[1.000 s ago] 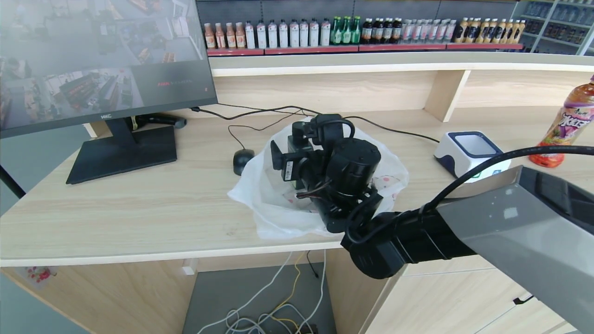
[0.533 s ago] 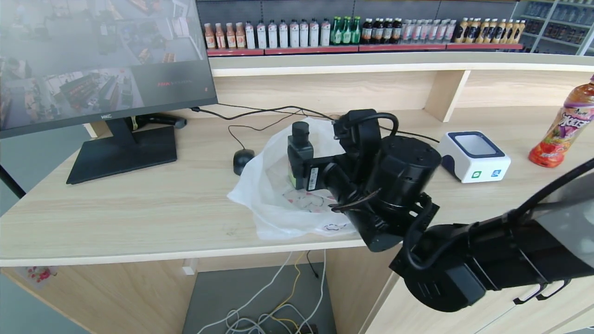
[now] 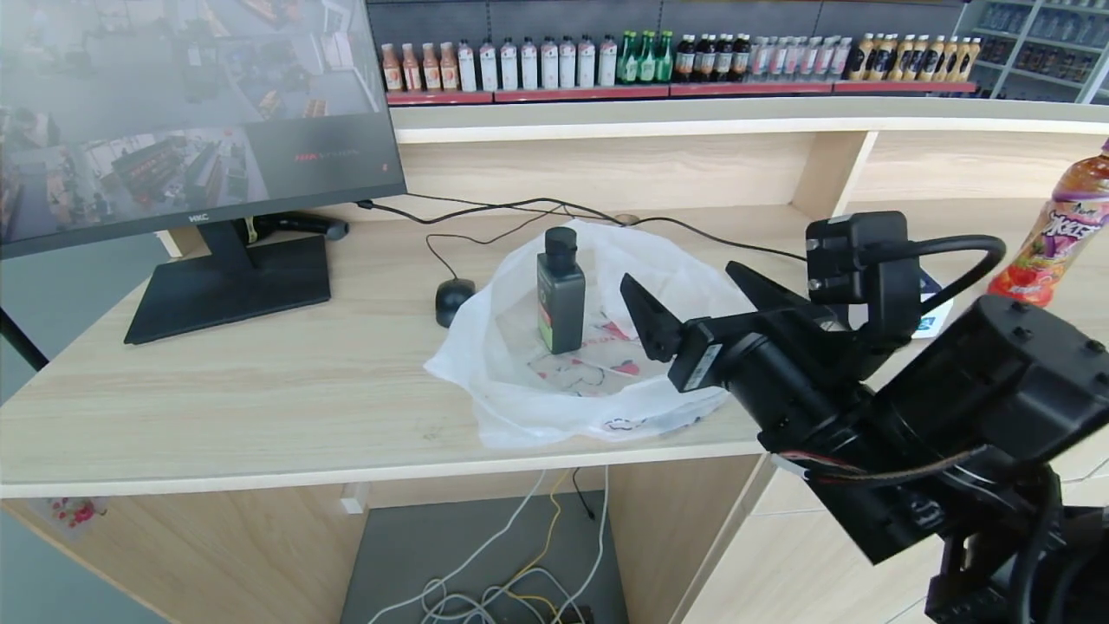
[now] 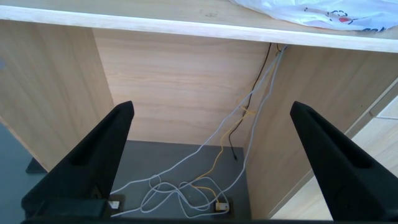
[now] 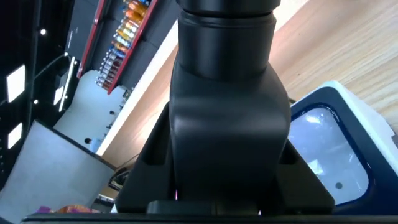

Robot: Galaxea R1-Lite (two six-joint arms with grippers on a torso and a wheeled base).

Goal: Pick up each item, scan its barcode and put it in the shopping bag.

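A dark bottle [image 3: 560, 290] with a black cap stands upright inside the open white shopping bag [image 3: 520, 407] on the wooden counter. To the right of the bag, above the counter's front edge, my right gripper [image 3: 703, 305] is open and holds nothing. Its fingers point toward the bag. An orange drink bottle [image 3: 1053, 234] stands at the far right of the counter. The white and blue barcode scanner [image 5: 326, 146] sits beneath my right wrist. My left gripper [image 4: 211, 165] is open in front of the counter, and the bag's edge [image 4: 323, 15] shows at the top right of its wrist view.
A monitor [image 3: 173, 113] on a black stand fills the back left. A black mouse [image 3: 453, 299] lies left of the bag, with cables running behind it. A raised ledge and shelves of bottles lie beyond. More cables [image 4: 205, 186] hang under the counter.
My right gripper opened and let go of the dark bottle, which now stands in the bag. The right arm then drew back to the right, away from the bag.
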